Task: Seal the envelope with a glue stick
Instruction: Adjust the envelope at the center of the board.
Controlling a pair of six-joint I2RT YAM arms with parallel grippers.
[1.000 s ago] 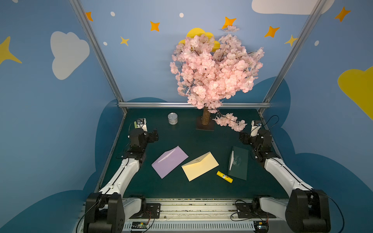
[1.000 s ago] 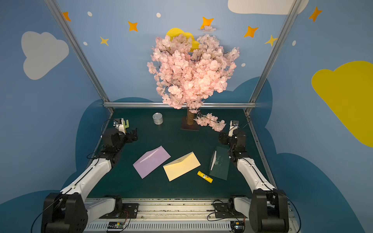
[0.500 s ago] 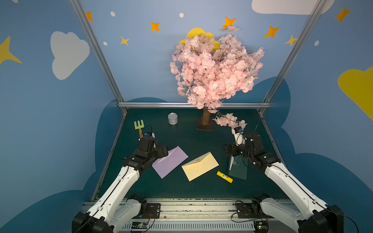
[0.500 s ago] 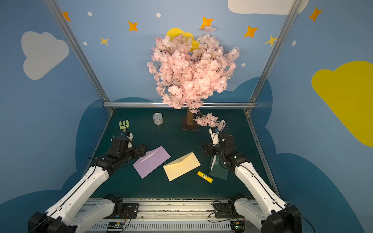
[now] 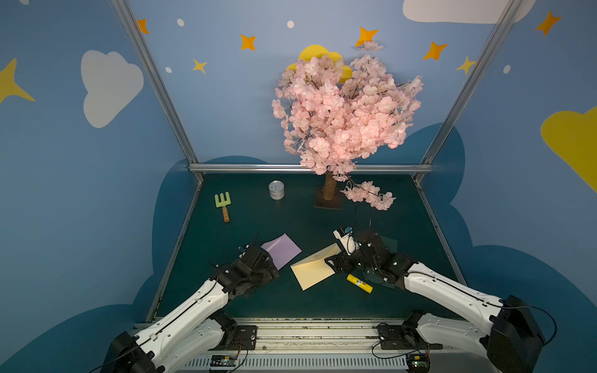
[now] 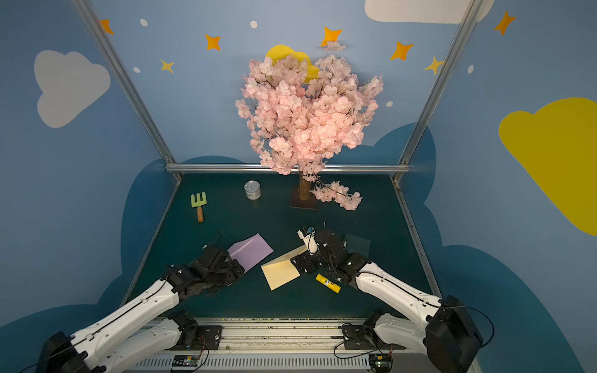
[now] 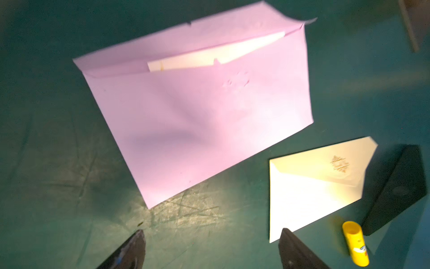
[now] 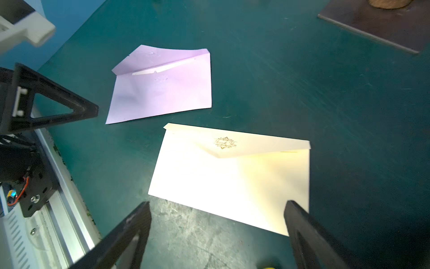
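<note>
Three envelopes lie mid-table. The purple envelope (image 5: 283, 251) (image 7: 204, 111) has its flap open over a white card. The cream envelope (image 5: 314, 268) (image 8: 232, 177) has its gold-printed flap folded down. The dark green envelope (image 6: 357, 243) is half hidden behind my right arm. The yellow glue stick (image 5: 359, 283) (image 7: 355, 244) lies flat, just right of the cream envelope's near corner. My left gripper (image 7: 212, 233) hangs open and empty beside the purple envelope's near corner. My right gripper (image 8: 218, 205) stands open and empty over the cream envelope's right near edge, close to the glue stick.
A blossom tree (image 5: 329, 190) on a dark base plate (image 8: 384, 28) stands at the back, with a low branch reaching right. A tin can (image 5: 276, 190) and a green hand rake (image 5: 223, 202) lie at the back left. A metal rail (image 5: 323, 336) runs along the front.
Both arms have swung in from the table's back sides toward the middle and lowered over the envelopes. The rake that the left arm hid now shows.
</note>
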